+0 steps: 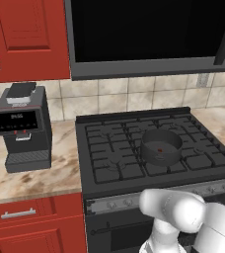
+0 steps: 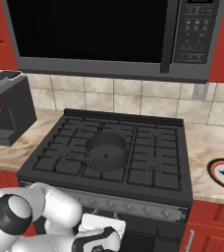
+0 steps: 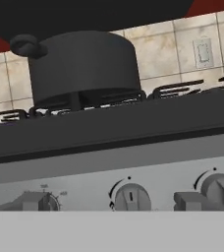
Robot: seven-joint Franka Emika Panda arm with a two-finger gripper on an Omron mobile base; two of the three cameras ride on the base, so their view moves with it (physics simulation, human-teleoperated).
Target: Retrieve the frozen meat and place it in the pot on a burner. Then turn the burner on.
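Frozen meat – not in view

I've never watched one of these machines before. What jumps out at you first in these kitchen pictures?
A round, shallow, dark grey metal pot sits on the middle grate of the black gas stove, with a tiny dark red mark inside. Above hangs a big dark-fronted microwave between red cabinets. The hand view looks close at the silver control knobs on the stove's front.
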